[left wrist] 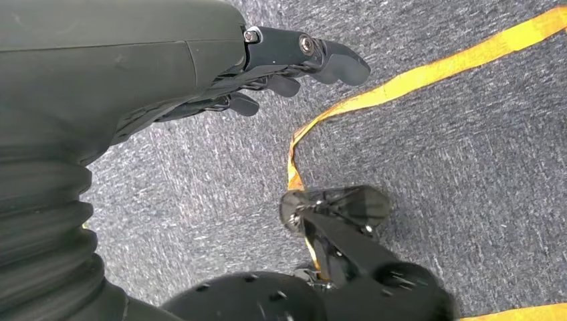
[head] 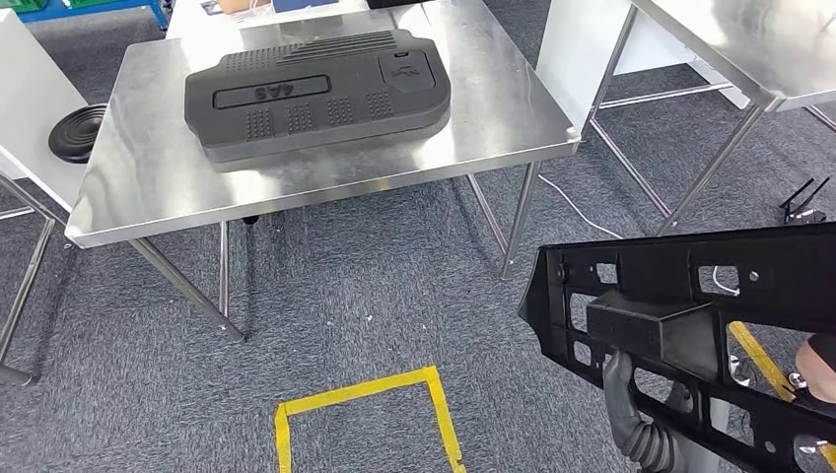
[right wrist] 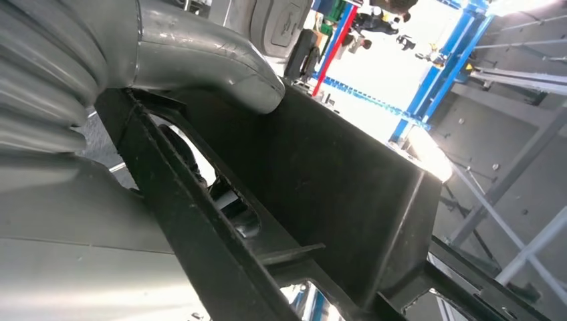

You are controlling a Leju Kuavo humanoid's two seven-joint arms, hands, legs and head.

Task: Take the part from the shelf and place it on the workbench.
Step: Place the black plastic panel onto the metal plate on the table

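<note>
A: Black frame part (head: 690, 315), where?

B: Held off the floor, well short of the workbench (head: 148, 187), nearer the robot than the bench's front edge and off toward the bench's right corner. Long, pierced with cut-outs, with a boxy block on its face.

A: Gripped by what?

B: Right hand (head: 619, 386), grey thumb (right wrist: 220, 63) pressed against the underside of the block (right wrist: 321, 187); darker fingers hidden behind the part. Clamped on the part, clearly.

A: Left hand?

B: Left hand (left wrist: 281, 67) hanging over grey carpet, fingers slack and a little apart, nothing in them.

A: Room on the workbench?

B: Middle and back taken up by a large dark moulded cover (head: 315, 94). Bare steel along the front edge and toward the right corner. Round black ribbed disc (head: 77, 133) just past the bench's left edge, on a white surface.

A: And between part and bench?

B: Open carpet in front of the bench, with a yellow tape outline (head: 360, 414) on the floor well out from its front edge. Second steel table (head: 749, 59) well to the right of the bench, a gap of floor between the two.
</note>
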